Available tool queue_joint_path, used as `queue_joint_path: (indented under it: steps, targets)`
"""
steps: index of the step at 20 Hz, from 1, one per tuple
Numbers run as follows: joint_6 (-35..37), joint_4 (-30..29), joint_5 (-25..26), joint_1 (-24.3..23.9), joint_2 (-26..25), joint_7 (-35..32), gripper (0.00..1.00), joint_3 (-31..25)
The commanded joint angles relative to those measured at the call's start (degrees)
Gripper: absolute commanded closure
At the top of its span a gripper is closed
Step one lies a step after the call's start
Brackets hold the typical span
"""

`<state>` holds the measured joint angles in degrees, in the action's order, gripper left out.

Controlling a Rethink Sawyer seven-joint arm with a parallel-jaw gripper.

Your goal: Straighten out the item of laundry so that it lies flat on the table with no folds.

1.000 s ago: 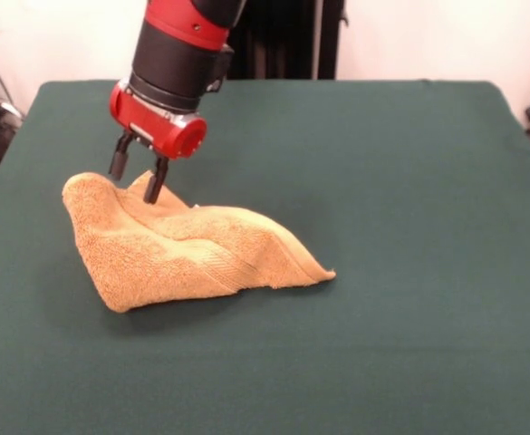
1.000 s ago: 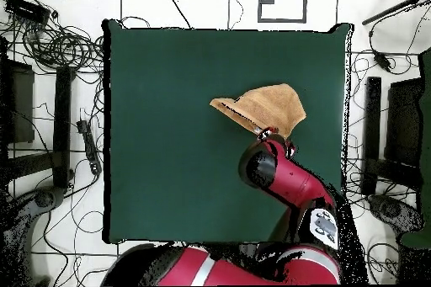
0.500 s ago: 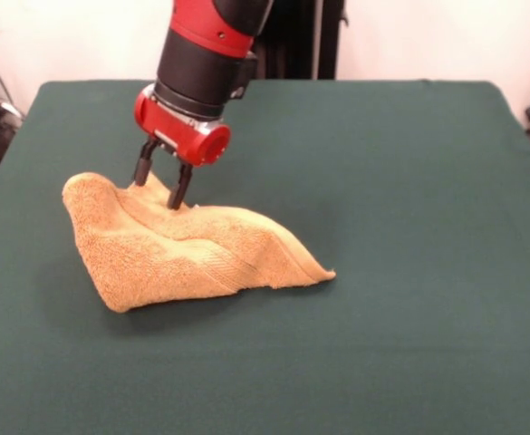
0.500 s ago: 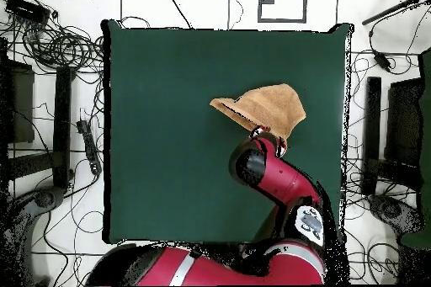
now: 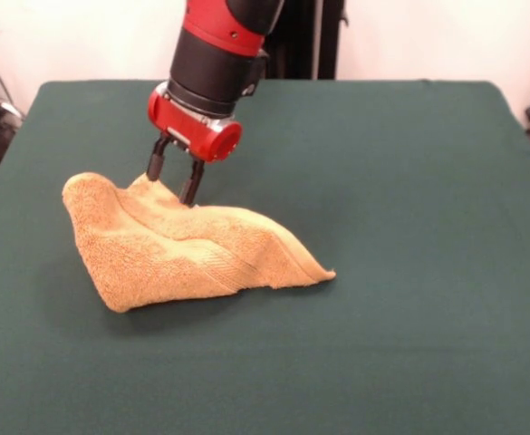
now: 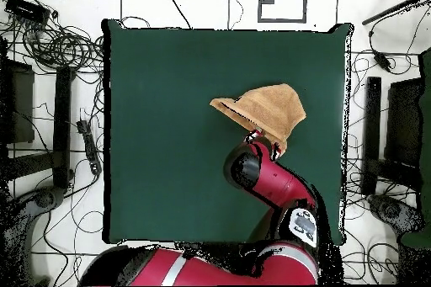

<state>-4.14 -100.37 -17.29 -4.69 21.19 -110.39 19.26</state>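
The orange-tan terry towel [image 5: 187, 249] is seen bunched on the green felt table [image 5: 409, 181], at approx. 9 o'clock of table centre in the front view; in the overhead view it [image 6: 265, 111] sits at approx. 2 o'clock of centre, inside the table edge. It is not flat: a raised hump is seen at the front view's left end, ridges and creases run across the middle, and one corner is drawn out to a point at 3 o'clock, where a woven band is just made out. No tag can be made out. The red and black arm's gripper [image 5: 175, 179] is held at the towel's far edge, approx. 3 o'clock of the hump, w/ two dark fingers [image 5: 192, 184] spread apart, tips at or just touching the cloth. Nothing is seen clamped btwn them, so the gripper is judged unclosed and empty. In the overhead view the gripper [image 6: 255, 136] is mostly hidden under the wrist. Progress is judged early: nothing is spread yet, all folds are left. Still to be done, as judged: an edge or corner to be pinched, the cloth pulled out away from the pile, likely repeated for other corners until one layer lies flat. Plenty of bare table is seen around the towel for spreading. Risk: pile may be dragged whole rather than unfolded.
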Motion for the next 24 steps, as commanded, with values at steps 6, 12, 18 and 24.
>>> queue_joint_path:
  steps: [6, 12, 18, 24]
  targets:
    - [-1.72, -3.73, -2.85, 0.02, -5.92, -13.55, 0.0, -3.23]
    - [-4.17, -3.12, -2.61, -1.0, -8.12, -13.91, 0.0, -3.59]
    - [-5.86, -3.08, -3.59, -0.31, -9.81, -14.43, 0.0, -3.53]
    - [-6.08, -3.68, -4.51, 0.04, -10.61, -14.57, 0.0, -3.24]
